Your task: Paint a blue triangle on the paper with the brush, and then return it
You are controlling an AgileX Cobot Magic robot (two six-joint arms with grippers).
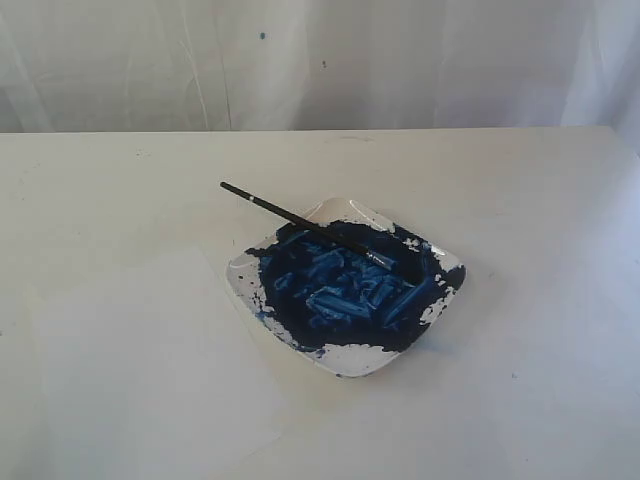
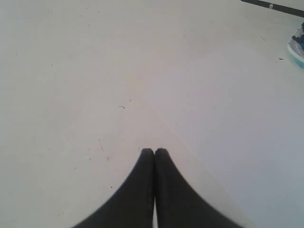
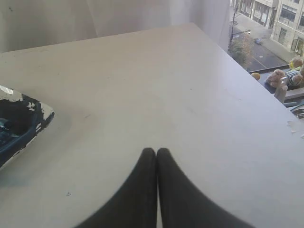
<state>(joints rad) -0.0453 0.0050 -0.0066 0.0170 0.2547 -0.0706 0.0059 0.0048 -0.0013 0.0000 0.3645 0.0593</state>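
Observation:
The brush (image 1: 300, 220), black-handled, lies slanted across a white dish (image 1: 350, 360) full of dark blue paint, its tip in the paint and its handle sticking out past the far-left rim. The paper (image 1: 150, 370) lies flat on the white table to the front left of the dish, barely distinct from it. The blue triangle is not painted yet. Neither gripper appears in the exterior view. My left gripper (image 2: 154, 151) is shut and empty, hovering by the paper (image 2: 228, 133), with the brush handle (image 2: 270, 5) far off. My right gripper (image 3: 156, 151) is shut and empty over bare table beside the dish (image 3: 28, 118).
A white curtain (image 1: 320, 60) hangs behind the table. In the right wrist view the table edge (image 3: 266, 90) runs close by, with a window onto a street beyond it.

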